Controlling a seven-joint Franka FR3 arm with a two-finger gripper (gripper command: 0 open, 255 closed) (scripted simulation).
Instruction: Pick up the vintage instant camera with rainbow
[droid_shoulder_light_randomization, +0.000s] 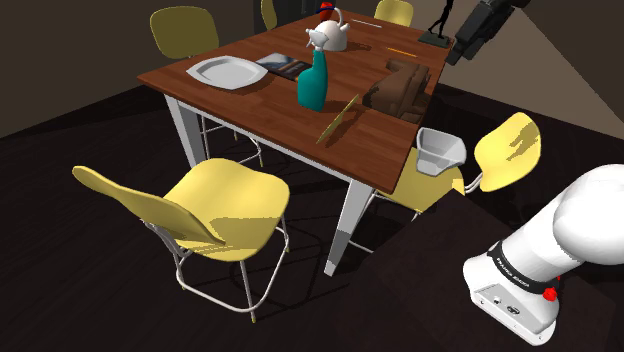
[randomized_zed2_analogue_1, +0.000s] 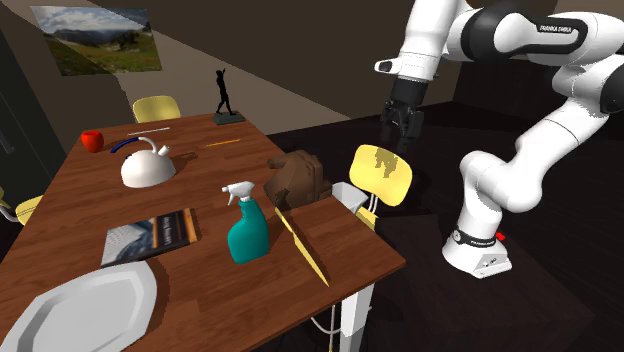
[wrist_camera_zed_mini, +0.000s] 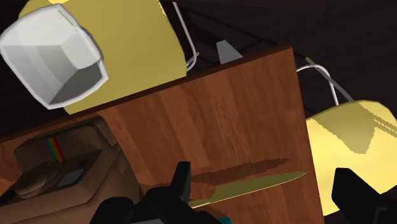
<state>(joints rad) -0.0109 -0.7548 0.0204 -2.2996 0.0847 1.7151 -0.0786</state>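
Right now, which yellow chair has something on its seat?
The chair at the table end by the camera: only its seat carries anything, a white tub.

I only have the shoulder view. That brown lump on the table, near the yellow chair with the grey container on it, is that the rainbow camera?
Observer: Yes. The wrist view shows a rainbow stripe on the brown camera.
Operator: Is the claw open?
Observer: Open. In the wrist view the claw has its fingers standing well apart.
Operator: Is the camera between them?
Observer: No. It sits off beside one finger, and a gold-bladed knife lies ahead between the two.
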